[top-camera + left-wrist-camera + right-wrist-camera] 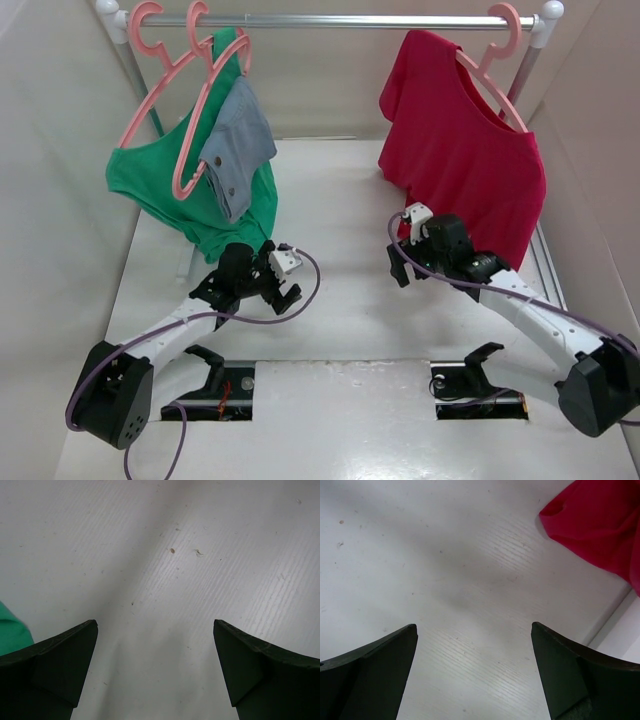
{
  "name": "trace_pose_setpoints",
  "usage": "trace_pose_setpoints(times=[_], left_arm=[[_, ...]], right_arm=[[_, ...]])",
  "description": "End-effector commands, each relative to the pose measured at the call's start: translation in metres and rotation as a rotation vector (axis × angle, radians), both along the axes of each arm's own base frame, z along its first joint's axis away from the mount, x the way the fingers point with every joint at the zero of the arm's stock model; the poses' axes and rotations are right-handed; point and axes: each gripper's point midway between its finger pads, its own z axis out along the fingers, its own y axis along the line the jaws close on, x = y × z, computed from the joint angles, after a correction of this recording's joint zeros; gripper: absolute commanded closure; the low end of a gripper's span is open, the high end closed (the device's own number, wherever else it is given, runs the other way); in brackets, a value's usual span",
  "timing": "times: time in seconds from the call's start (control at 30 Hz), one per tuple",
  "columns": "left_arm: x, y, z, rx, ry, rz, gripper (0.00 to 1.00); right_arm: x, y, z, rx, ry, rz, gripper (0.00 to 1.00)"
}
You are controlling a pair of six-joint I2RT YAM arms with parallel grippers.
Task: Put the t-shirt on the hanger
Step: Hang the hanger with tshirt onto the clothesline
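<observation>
While the green garment [150, 185] and the grey one [240, 140] hang on their two pink hangers [160, 60] at the upper left of the overhead view, nothing there belongs to the task. Lower left of centre, the left gripper [282, 284] hovers low over the white table [340, 200] with its jaws spread wide and nothing between them; its wrist view shows only bare tabletop and a sliver of green at the left edge. Right of centre, the right gripper [402, 256] is likewise wide open and empty, poised over the table just beside the lower hem of the t-shirt [460, 150], a fold of which fills the upper right corner of its wrist view. The t-shirt hangs at the upper right, draped on the hanger [495, 55], whose hook is over the rail [340, 20]. One arm of the hanger shows in front of the red cloth, running down towards the right sleeve, so the shirt seems carried mostly on the left shoulder and sits askew. By my reading the hanging step is essentially done and both arms are free of the cloth. What is left, if anything, is a check: should the right shoulder prove unseated, the right gripper would need to lift that shoulder's cloth over the exposed arm without tugging the hanger off the rail.
</observation>
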Motion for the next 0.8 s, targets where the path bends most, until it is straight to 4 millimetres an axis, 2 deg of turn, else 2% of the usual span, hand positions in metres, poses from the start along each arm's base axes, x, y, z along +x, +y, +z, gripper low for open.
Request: trace_pose_setpoints(times=[0.0,0.03,0.17,0.4,0.63,0.77], left_arm=[[0.003,-0.004,0.009,-0.036,-0.039,-0.005,0.0],[0.002,-0.003,0.006,-0.032,-0.031,-0.005,0.0],[0.002,-0.003,0.006,-0.032,-0.031,-0.005,0.0],[0.006,-0.001,0.008,-0.035,-0.035,0.016,0.0],[0.006,-0.001,0.005,-0.031,-0.026,0.016,0.0],[0.006,-0.001,0.005,-0.036,-0.019,0.021,0.0]], right_arm=[[0.018,0.007,0.011,0.034,-0.067,-0.05,0.0],[0.022,0.009,0.013,0.038,-0.074,-0.05,0.0],[0.028,0.015,0.001,0.012,-0.029,-0.036,0.0],[0.027,0.032,-0.005,-0.027,-0.019,0.023,0.0],[0.027,0.032,-0.01,-0.052,-0.009,0.018,0.0],[0.03,0.032,-0.002,-0.048,-0.042,0.017,0.0]])
